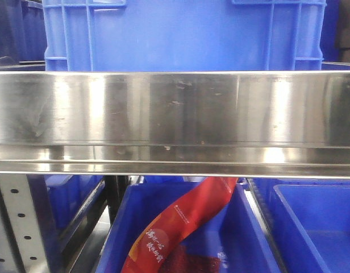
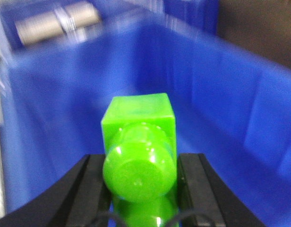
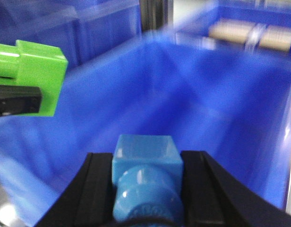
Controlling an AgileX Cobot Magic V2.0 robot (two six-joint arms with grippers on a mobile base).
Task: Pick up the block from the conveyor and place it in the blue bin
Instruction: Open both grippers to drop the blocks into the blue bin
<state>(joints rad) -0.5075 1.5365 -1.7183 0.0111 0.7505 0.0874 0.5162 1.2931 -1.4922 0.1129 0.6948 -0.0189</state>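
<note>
My left gripper (image 2: 141,175) is shut on a bright green block (image 2: 138,118) with a round stud facing the camera, held above the inside of a blue bin (image 2: 221,94). Its black fingers press both sides of the block. My right gripper (image 3: 146,175) is shut on a light blue block (image 3: 144,149), also over the blue bin (image 3: 207,94). In the right wrist view the green block (image 3: 39,75) shows at the upper left, clamped by a black finger (image 3: 18,101) of the left gripper. The conveyor's rollers show beyond the bin in both wrist views. Neither gripper shows in the front view.
A polished steel rail (image 1: 175,119) spans the front view. A large blue crate (image 1: 180,34) stands behind it. Below are a blue bin (image 1: 124,239) holding a red packet (image 1: 186,222), another blue bin (image 1: 317,227) at the right, and a perforated post (image 1: 19,227).
</note>
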